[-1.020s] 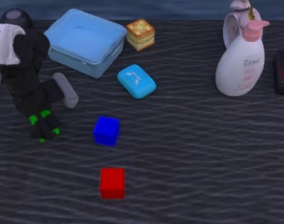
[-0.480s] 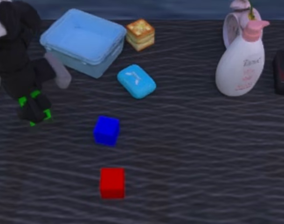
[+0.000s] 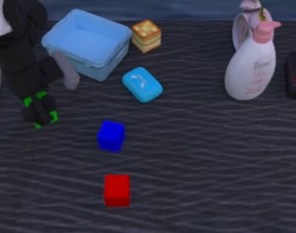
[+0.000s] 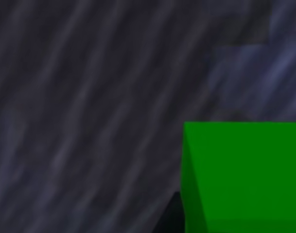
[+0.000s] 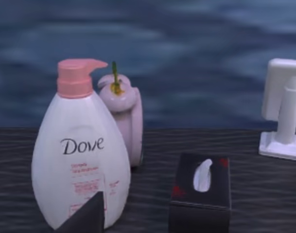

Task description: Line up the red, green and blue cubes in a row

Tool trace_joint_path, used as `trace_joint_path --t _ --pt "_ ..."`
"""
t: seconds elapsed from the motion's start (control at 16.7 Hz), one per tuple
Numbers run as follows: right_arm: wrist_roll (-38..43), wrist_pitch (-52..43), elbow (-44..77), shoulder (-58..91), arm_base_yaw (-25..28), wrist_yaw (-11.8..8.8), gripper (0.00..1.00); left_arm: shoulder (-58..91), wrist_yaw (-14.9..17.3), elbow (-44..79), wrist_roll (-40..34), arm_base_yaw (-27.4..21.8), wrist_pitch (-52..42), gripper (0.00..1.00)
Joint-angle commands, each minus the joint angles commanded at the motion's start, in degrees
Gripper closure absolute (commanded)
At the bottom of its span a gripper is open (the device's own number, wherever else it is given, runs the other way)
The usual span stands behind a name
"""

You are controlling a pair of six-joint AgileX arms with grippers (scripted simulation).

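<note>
My left gripper (image 3: 39,110) hangs over the table's left side, shut on the green cube (image 3: 27,101); only green slivers show round the black fingers. In the left wrist view the green cube (image 4: 245,179) fills the corner, pressed against a dark finger (image 4: 172,218). The blue cube (image 3: 111,135) sits to the gripper's right, apart from it. Nearer the front edge lies the red cube (image 3: 117,190), almost in line with the blue one. My right arm is out of the top view; its wrist view shows only one dark fingertip (image 5: 87,217).
A light-blue box (image 3: 88,42) stands at the back left, just behind my left arm. A soap bar (image 3: 142,84) and an orange-and-cream block (image 3: 146,35) lie behind the blue cube. A Dove bottle (image 3: 250,63), a pink clock (image 3: 245,22) and a black tissue box (image 3: 294,75) occupy the back right.
My left gripper, still holding the green cube, has moved toward the table's back and a little left, then edged right again. The blue and red cubes have not moved.
</note>
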Motion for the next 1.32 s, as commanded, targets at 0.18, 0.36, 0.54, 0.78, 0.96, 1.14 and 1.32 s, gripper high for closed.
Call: trace_joint_path --t 0.18,0.36,0.54,0.78,0.96,1.14,1.32 --pt "0.00 0.00 0.00 0.00 0.00 0.00 0.00 -0.33 -0.05 0.23 -1.58 -7.55 -0.79 1.00" --pt "0.00 0.00 0.00 0.00 0.00 0.00 0.00 -1.12 -0.10 -0.03 -4.01 -19.77 -1.77 1.00" --pt "0.00 0.00 0.00 0.00 0.00 0.00 0.00 -2.16 -0.16 -0.35 -6.49 -31.30 -2.60 1.00" --pt "0.00 0.00 0.00 0.00 0.00 0.00 0.00 -3.78 -0.39 -0.77 -8.71 -38.58 -2.73 1.00" --pt "0.00 0.00 0.00 0.00 0.00 0.00 0.00 -3.88 -0.40 -0.79 -8.81 -38.86 -2.72 1.00" --pt "0.00 0.00 0.00 0.00 0.00 0.00 0.00 -3.30 -0.34 -1.40 -8.67 -38.70 -1.70 1.00" --pt "0.00 0.00 0.00 0.00 0.00 0.00 0.00 -1.35 -0.29 -4.78 -8.83 -38.75 4.03 1.00"
